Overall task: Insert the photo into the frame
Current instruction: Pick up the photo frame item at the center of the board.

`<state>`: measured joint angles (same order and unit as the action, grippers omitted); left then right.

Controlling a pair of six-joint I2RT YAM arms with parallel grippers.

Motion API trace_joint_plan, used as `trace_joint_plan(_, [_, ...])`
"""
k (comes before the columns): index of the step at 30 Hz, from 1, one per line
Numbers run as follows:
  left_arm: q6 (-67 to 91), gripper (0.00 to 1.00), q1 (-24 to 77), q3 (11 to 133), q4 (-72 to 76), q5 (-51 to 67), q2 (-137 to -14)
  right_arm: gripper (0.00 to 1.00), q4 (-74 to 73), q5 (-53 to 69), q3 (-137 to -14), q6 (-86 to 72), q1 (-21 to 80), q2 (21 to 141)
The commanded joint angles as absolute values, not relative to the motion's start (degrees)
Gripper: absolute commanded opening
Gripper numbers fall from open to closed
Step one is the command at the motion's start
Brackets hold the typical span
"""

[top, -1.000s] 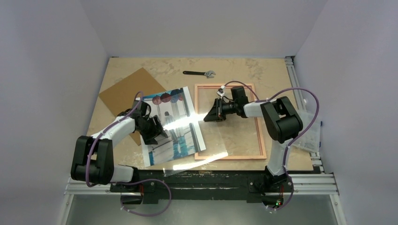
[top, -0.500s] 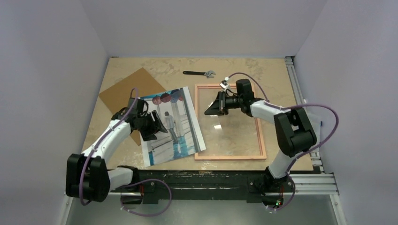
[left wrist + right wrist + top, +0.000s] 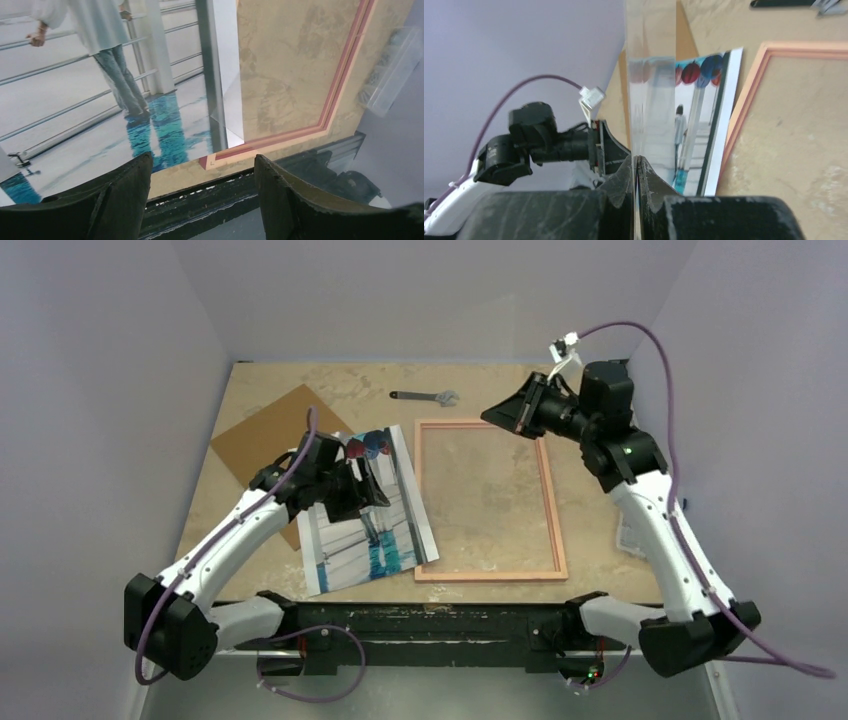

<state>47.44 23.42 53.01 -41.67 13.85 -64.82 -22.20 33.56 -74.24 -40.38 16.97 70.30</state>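
The photo (image 3: 385,540) lies face up on the table, left of the pink frame (image 3: 553,502), its right edge against the frame's left rail. My left gripper (image 3: 375,490) hovers open and empty over the photo's middle. In the left wrist view its fingers (image 3: 125,190) stand apart above the photo (image 3: 100,100) and the frame's near corner (image 3: 280,142). My right gripper (image 3: 505,412) is raised above the frame's far end. In the right wrist view this gripper (image 3: 636,160) is shut on the edge of the clear pane (image 3: 650,100). The pane barely shows from above.
A plain brown board (image 3: 270,435) lies at the back left, partly under the photo. A black wrench (image 3: 425,396) lies behind the frame. A clear plastic box (image 3: 628,535) sits at the right table edge. Grey walls close in the sides.
My right gripper has lifted the clear pane off the frame and photo, up and toward the back right. My left gripper has moved right across the photo.
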Motion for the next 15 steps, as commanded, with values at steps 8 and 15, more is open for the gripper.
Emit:
trace_joint_plan(8, [51.95, 0.73, 42.70, 76.49, -39.83, 5.85, -91.60, 0.00, -47.59, 2.46, -90.49, -29.33, 16.96, 58.75])
trace_joint_plan(15, [54.89, 0.65, 49.08, 91.25, -41.18, 3.28, -111.57, 0.00, -50.55, -6.05, -88.52, -25.78, 16.96, 55.69])
